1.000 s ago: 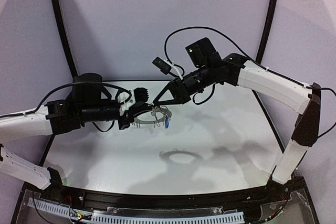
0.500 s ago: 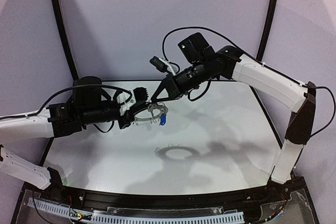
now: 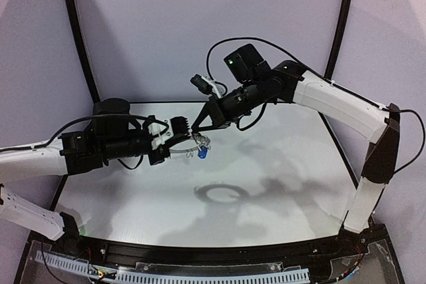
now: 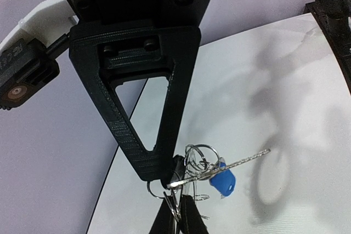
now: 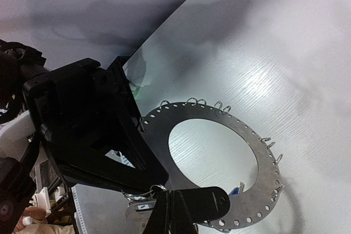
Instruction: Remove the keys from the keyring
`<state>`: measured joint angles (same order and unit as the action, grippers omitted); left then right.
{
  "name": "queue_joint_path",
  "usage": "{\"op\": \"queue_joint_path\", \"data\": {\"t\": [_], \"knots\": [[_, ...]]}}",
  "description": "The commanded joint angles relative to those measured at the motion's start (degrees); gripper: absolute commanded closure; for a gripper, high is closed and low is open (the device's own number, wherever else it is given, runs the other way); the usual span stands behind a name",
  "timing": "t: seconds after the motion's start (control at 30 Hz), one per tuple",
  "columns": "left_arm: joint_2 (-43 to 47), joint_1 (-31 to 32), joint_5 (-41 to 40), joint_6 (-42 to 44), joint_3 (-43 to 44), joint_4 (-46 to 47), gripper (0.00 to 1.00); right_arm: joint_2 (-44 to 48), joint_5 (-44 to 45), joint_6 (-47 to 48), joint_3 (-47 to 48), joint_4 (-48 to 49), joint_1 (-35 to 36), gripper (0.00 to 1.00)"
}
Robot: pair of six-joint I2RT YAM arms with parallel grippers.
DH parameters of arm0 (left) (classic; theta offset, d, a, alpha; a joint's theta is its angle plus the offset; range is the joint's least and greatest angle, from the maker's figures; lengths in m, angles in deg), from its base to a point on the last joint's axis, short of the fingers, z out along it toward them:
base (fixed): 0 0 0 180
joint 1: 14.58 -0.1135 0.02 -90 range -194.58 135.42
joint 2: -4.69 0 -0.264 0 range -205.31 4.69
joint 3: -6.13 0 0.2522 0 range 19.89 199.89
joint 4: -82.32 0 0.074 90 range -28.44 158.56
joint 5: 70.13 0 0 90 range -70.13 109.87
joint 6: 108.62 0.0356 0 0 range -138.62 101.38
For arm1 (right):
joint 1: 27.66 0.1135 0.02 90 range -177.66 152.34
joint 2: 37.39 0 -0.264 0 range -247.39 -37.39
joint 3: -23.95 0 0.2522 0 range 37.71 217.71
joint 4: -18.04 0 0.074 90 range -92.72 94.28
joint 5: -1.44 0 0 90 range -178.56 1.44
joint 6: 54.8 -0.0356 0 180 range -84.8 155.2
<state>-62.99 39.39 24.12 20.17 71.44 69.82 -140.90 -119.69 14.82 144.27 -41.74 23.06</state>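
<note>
Right arm swung slightly left, its black two-finger gripper [image 4: 164, 175] pinched shut on slim silver key [image 4: 244, 159], left gripper [image 4: 176, 213] clamping flat dark-grey wire-fringed keyring [image 5: 192, 112] above white counter [image 3: 286, 171], blue plastic-headed key [image 4: 222, 181] dangling.

The white table [image 3: 293, 157] has a fine grain and a soft shine; a ring-shaped shadow [image 3: 223, 194] falls on it.

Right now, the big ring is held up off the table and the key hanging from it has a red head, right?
Not quite. The key has a bright blue head, not red; the left wrist view shows it. The keyring is indeed held up off the table.
</note>
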Motion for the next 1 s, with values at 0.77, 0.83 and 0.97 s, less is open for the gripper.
{"op": "queue_joint_path", "data": {"t": [0.77,0.83,0.97], "knots": [[3.19,-0.14,-3.09,1.42,2.87,7.87,0.99,-7.92,19.14,3.47,0.12,-8.66,2.92,1.00],[2.56,-0.15,-2.53,-3.08,2.25,11.36,0.99,-7.34,19.24,3.16,-2.06,-5.13,2.98,1.00],[1.87,-0.13,-1.97,-5.32,1.74,10.66,0.99,-4.61,24.88,3.90,-2.92,-2.69,2.98,1.00]]}}
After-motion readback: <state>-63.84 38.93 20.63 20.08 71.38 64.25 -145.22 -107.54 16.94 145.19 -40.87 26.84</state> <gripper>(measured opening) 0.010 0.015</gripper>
